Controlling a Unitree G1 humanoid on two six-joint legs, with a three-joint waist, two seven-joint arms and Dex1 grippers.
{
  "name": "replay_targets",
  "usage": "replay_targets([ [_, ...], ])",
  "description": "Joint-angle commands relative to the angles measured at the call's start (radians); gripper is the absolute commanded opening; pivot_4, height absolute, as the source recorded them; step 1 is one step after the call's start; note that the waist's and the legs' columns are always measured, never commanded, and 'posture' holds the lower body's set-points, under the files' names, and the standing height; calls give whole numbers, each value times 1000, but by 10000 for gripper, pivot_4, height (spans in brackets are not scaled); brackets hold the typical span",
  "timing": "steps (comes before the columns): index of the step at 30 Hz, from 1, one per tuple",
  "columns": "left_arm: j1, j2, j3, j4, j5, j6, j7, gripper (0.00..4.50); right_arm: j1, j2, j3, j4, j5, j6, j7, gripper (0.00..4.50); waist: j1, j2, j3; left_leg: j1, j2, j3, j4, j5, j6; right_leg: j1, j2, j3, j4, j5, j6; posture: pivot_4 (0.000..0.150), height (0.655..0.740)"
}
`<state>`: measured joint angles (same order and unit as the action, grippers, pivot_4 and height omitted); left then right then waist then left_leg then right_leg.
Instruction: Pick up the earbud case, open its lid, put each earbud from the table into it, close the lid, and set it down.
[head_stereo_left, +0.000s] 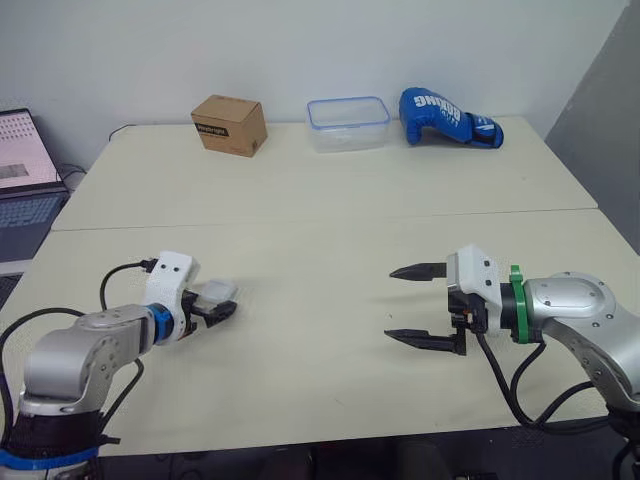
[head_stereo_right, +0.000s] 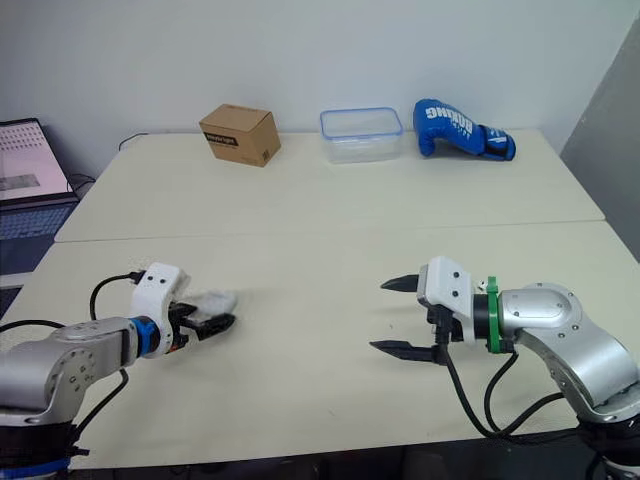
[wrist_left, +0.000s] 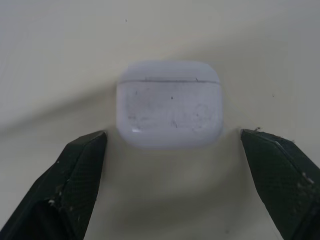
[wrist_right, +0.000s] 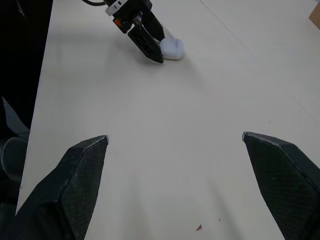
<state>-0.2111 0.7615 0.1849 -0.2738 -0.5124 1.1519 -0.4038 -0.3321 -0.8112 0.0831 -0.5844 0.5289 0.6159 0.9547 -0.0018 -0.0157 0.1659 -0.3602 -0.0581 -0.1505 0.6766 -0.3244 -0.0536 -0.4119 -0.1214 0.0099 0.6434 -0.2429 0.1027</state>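
Note:
The white earbud case lies on the cream table at the front left, its lid closed. My left gripper is low on the table and open. One black finger stands on each side of the case without touching it, and the case sits just ahead of the fingertips. In the right wrist view the case shows beside the left gripper. My right gripper hovers at the front right, wide open with nothing between its fingers, pointing toward the left arm.
Along the far edge stand a brown cardboard box, a clear plastic container with a blue rim and a blue boxing glove. A laptop sits off the table's left side. A seam crosses the table's middle.

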Motion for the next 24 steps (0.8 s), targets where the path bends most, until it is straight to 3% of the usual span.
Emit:
replay_targets([
  [1,-39,9,-40,33,32,-12,-12,44388,-34,11,-10,-11,7,-5,-10,45000,1,0,0,0,0,0,0,0,0,0,0,0,0,0,0,1500,7307],
  [10,-61,3,-55,45,55,9,-37,44388,-3,26,-16,-13,-3,-22,-10,45000,0,0,0,0,0,0,0,0,0,0,0,0,0,0,0,1500,7307],
  [13,-56,1,-47,34,48,29,-38,38879,11,25,-17,-9,-8,-35,-6,45000,0,0,0,0,0,0,0,0,0,0,0,0,0,0,0,1500,7307],
  [17,-41,8,-42,14,47,45,-45,27668,24,24,-16,-6,-12,-49,-2,45000,0,0,0,0,0,0,0,0,0,0,0,0,0,0,0,1500,7307],
  [24,-33,12,-30,1,49,69,-43,27525,39,25,-12,1,-19,-67,5,45000,-1,0,0,0,0,0,0,0,0,0,0,1,0,0,0,1500,7307],
])
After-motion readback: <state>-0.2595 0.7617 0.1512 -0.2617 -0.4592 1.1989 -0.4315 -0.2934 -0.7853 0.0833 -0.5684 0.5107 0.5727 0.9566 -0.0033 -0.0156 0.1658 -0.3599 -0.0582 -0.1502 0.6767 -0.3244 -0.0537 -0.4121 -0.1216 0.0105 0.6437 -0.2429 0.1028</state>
